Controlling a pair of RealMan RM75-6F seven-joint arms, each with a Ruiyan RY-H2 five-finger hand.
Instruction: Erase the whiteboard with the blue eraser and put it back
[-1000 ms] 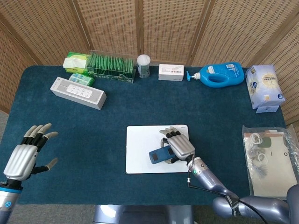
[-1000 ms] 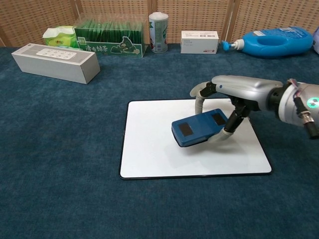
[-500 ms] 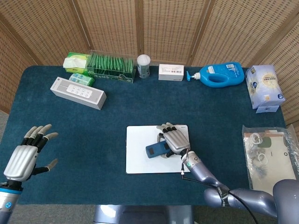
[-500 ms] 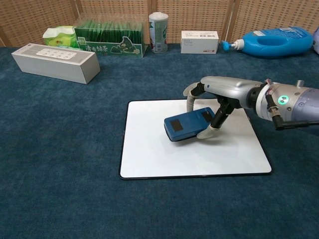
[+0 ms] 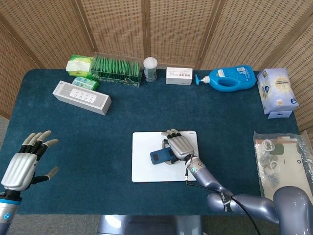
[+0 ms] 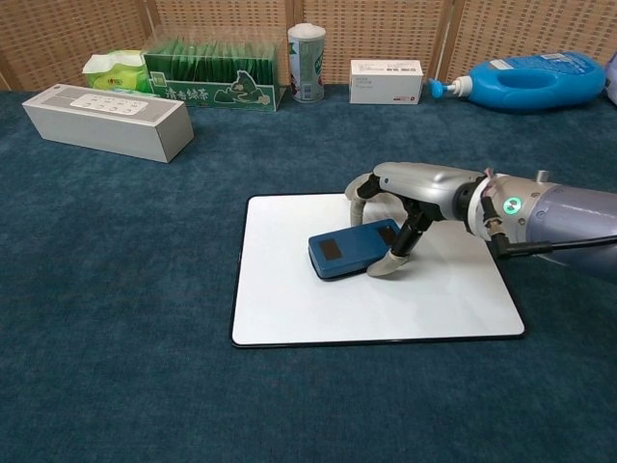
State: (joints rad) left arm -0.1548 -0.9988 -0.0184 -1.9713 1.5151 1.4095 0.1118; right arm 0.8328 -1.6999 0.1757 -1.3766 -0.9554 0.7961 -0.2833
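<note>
The white whiteboard (image 5: 145, 169) (image 6: 289, 309) lies flat on the blue cloth near the table's front edge. Its surface looks blank. The blue eraser (image 5: 159, 155) (image 6: 339, 254) with two dark patches on top lies on the board's middle. My right hand (image 5: 178, 145) (image 6: 410, 191) grips the eraser's right end, fingers behind it and thumb in front. My left hand (image 5: 24, 164) hovers at the front left of the table, fingers spread, holding nothing; the chest view does not show it.
Along the back stand a grey power strip box, green tissue pack (image 5: 79, 65), green box (image 5: 116, 70), white can (image 5: 150, 68), small white box (image 5: 179, 76) and blue bottle (image 5: 230, 78). A tissue pack (image 5: 277, 91) and plastic bag (image 5: 281, 166) lie at the right.
My right hand has carried the eraser down, leftward and towards the board's far side, from the right part to the middle. The left hand has barely moved.
</note>
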